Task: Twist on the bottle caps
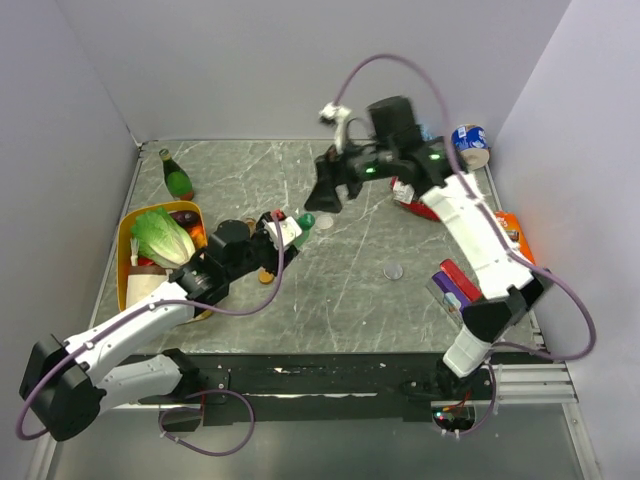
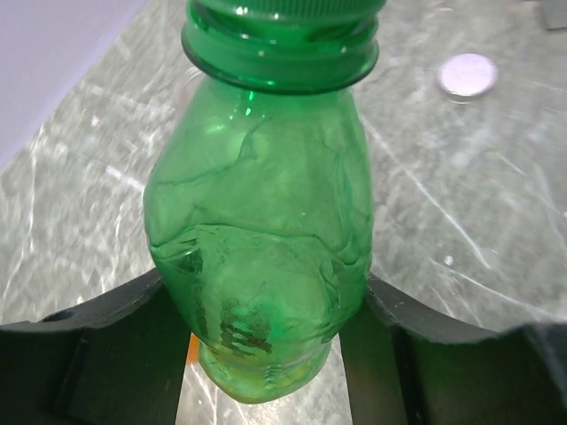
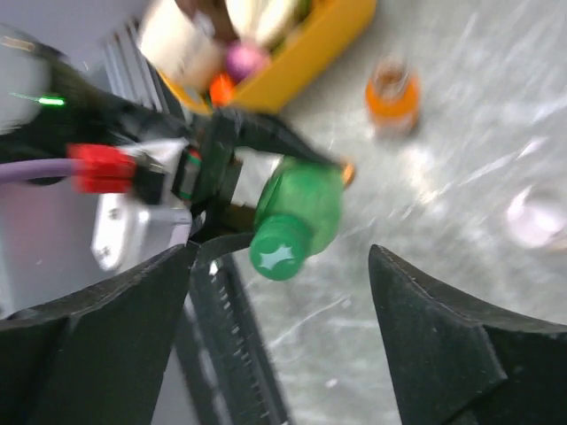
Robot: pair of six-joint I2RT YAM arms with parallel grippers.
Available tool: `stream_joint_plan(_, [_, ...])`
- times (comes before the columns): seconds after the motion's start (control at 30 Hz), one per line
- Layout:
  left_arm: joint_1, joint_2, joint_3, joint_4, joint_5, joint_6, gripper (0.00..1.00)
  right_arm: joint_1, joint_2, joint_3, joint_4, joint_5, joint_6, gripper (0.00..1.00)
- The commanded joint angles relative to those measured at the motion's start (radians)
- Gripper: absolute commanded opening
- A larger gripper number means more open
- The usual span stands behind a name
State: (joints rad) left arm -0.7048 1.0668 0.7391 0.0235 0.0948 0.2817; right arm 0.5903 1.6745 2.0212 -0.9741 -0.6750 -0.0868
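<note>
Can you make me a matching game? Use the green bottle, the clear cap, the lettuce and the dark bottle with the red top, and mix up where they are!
Things:
1. green bottle
2. clear cap
3. lettuce
4. dark bottle with the red top

Places:
A. in the yellow tray
B. by the far left corner
C. held in the left gripper
D. lying in the middle of the table

Pairs: 1-C, 2-D, 3-A, 4-B

Left wrist view: green cap (image 2: 283, 7) cut off by the top edge, only its lower rim shows. Green bottle (image 2: 266, 248) hides most of an orange patch behind its base; cannot identify it.

Right wrist view: blurred throughout. Orange bottle (image 3: 392, 93) smeared, its mouth unreadable. Contents of yellow bin (image 3: 332, 35) indistinct.

Top view: left gripper (image 1: 296, 232) covers most of the green bottle.
</note>
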Motion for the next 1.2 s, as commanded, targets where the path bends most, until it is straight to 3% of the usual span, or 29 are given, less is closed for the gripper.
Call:
stream_joint_plan(0.0, [0.001, -0.051, -0.004, -0.057, 0.160, 0.089, 0.01, -0.061, -0.172, 0.059, -0.009, -0.144, -0.171, 0.90])
stream_joint_plan(0.13, [0.002, -0.048, 0.020, -0.137, 0.308, 0.207, 0.01, -0.046, -0.297, -0.149, -0.017, -0.196, -0.434, 0.86])
stream_joint_plan(0.17, [0.002, -0.038, 0.031, -0.157, 0.374, 0.235, 0.01, -0.031, -0.346, -0.185, -0.031, -0.180, -0.571, 0.84])
stream_joint_plan(0.27, [0.002, -0.004, 0.081, -0.272, 0.471, 0.350, 0.01, 0.076, -0.439, -0.315, -0.046, -0.034, -0.874, 0.78])
stream_joint_plan(0.47, [0.001, 0.062, 0.180, -0.444, 0.540, 0.499, 0.01, 0.215, -0.546, -0.516, 0.032, 0.132, -1.174, 0.74])
stream_joint_plan(0.73, [0.001, 0.070, 0.184, -0.444, 0.539, 0.568, 0.01, 0.310, -0.492, -0.526, -0.011, 0.170, -1.246, 0.61])
stream_joint_plan(1.17, [0.001, 0.079, 0.197, -0.382, 0.549, 0.484, 0.01, 0.352, -0.467, -0.564, -0.058, 0.184, -1.298, 0.54])
